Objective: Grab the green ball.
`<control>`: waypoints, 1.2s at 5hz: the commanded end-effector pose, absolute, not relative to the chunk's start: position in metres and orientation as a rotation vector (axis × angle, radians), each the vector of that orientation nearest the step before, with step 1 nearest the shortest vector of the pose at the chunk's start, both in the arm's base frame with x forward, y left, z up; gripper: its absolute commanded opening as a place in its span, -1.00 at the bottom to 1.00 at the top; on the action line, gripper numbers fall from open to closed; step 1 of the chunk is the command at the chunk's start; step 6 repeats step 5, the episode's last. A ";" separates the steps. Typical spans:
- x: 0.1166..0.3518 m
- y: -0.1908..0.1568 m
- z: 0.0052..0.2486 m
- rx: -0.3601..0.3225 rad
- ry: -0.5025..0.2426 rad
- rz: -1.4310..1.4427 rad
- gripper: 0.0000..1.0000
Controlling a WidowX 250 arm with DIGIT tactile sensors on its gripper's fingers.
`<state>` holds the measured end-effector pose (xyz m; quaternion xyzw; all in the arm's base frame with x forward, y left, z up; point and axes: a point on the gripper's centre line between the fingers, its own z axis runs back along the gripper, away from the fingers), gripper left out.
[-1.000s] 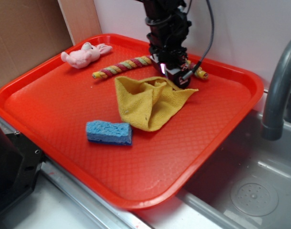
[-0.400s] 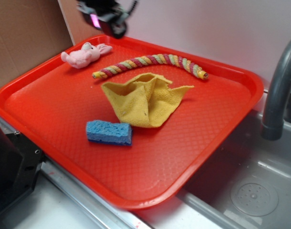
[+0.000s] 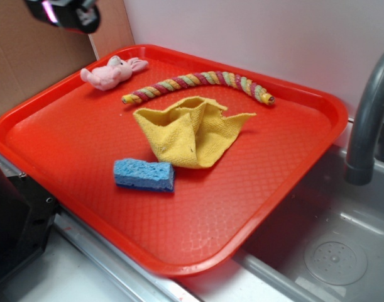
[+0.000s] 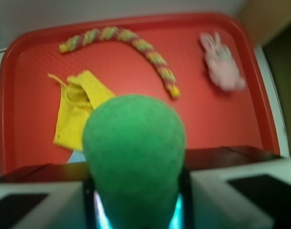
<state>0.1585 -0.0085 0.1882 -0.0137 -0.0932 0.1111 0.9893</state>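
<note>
Small matte green ball (image 4: 134,160) is pinched between black gripper (image 4: 135,191) jaws, raised well above red plastic tray (image 3: 292,189), over its left part. Keep squeeze steady, avoid jerks; ball looks easy to slip.

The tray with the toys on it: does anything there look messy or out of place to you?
Only the yellow cloth: it lies crumpled and bunched near the middle of the red tray instead of flat. The blue sponge, rope toy and pink bunny lie apart and undamaged. Nothing looks spilled.
</note>
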 end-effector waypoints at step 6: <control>0.159 0.007 0.184 0.037 -0.220 0.546 -1.00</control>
